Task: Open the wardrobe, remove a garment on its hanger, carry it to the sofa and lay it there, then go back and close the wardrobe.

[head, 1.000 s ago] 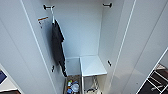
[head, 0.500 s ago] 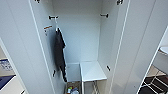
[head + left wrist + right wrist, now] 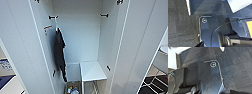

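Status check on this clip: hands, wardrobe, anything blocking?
Hands: state unreadable. Tall white wardrobe open, both doors wide. Black short-sleeved shirt hangs inside left; white shelf low right. Nothing blocking the opening.

one wardrobe (image 3: 140,45), one black shirt (image 3: 60,53), one shelf (image 3: 92,71)

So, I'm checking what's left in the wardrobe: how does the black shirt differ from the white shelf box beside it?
The black shirt is dark, soft and hangs full length near the wardrobe's left inner wall; the white shelf box is pale, rigid and sits low at the right. The shirt is tall and narrow, while the box is squat with a flat top. Both are inside the open wardrobe.
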You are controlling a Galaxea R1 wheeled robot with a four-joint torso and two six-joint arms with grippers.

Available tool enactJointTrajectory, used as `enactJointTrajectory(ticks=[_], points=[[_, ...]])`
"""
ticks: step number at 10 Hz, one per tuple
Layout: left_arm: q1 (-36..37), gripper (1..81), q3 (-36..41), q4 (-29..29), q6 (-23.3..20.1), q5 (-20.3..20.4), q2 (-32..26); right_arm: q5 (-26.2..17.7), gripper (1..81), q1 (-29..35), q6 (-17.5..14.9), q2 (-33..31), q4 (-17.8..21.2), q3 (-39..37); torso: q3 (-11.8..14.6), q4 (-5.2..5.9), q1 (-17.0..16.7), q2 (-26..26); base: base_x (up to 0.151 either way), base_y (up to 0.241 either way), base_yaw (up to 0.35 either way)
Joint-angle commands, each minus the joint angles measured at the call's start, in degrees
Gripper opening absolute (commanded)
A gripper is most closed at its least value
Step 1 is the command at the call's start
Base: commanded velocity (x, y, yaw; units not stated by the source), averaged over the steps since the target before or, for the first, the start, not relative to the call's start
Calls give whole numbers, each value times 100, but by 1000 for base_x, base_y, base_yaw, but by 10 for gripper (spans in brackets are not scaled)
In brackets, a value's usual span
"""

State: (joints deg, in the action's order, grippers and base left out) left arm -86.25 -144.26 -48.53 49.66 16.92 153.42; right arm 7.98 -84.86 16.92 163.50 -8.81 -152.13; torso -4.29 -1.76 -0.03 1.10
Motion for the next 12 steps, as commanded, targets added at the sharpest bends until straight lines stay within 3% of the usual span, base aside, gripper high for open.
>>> enactJointTrajectory(ticks=[1,4,7,10,12], points=[[411,811,-23,379,263,619,-689,-139,811,640,162,-815,564,518,0,0,3,0,0,0,0],[692,811,-41,397,630,716,-1197,-156,811,992,171,-1342,924,616,0,0,3,0,0,0,0],[1105,811,-119,397,1430,857,-1805,-174,811,1414,188,-1782,1302,633,0,0,3,0,0,0,0],[1465,811,-962,397,2511,857,-1805,-192,811,1836,198,-2108,2005,633,-2,0,3,0,0,0,0],[1790,811,-1498,405,3660,848,-1806,-218,811,2170,198,-2345,2716,685,-2,0,3,0,0,0,0]])
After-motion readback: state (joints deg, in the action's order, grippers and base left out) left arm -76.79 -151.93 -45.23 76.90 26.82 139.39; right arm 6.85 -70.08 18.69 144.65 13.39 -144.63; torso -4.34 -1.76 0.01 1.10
